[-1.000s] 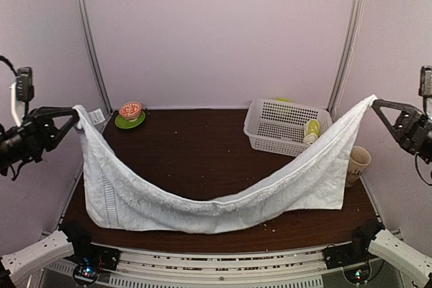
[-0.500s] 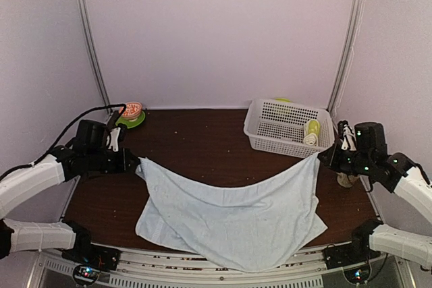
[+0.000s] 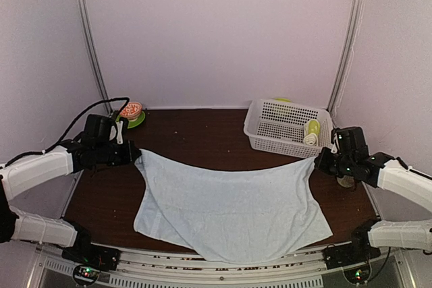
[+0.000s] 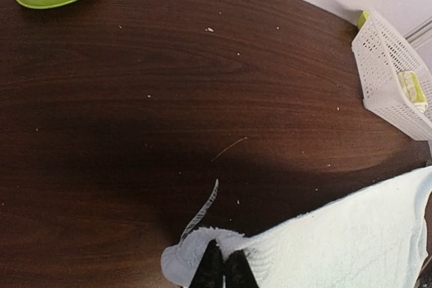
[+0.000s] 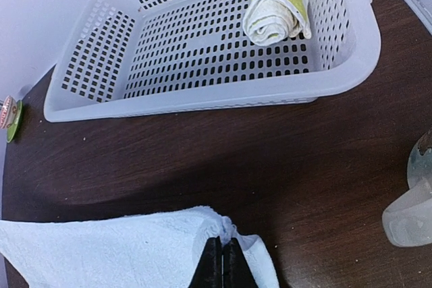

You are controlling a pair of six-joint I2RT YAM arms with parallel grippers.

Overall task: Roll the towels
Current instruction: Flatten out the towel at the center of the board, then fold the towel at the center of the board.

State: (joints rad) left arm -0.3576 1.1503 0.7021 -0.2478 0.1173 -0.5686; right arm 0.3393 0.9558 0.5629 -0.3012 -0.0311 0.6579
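1. At the rear left of the counter [image 3: 196,136], a green saucer [image 3: 127,124] carries a small red-patterned bowl [image 3: 131,108].
2. The left tool [image 3: 133,155] hangs low over the counter, clenched on the left rear corner of the pale-blue towel [image 3: 229,207]. In the left wrist view its fingertips [image 4: 214,268] are pinched together on the bunched corner, and a thin strip [image 4: 202,210] sticks out of the cloth there.
3. The pale-blue towel is spread between the two tools. Its rear part is held up off the counter, its front edge reaches the counter's near edge, and its rear edge dips slightly in the middle.
4. At the right rear stands a white basket [image 3: 270,143]. The lime-green towel [image 3: 312,131] lies rolled inside it, against its right end wall.
5. The right tool [image 3: 317,163], just in front of the basket, is clenched on the towel's right rear corner.
6. A pale cup [image 5: 408,217] stands to the right, on the counter.
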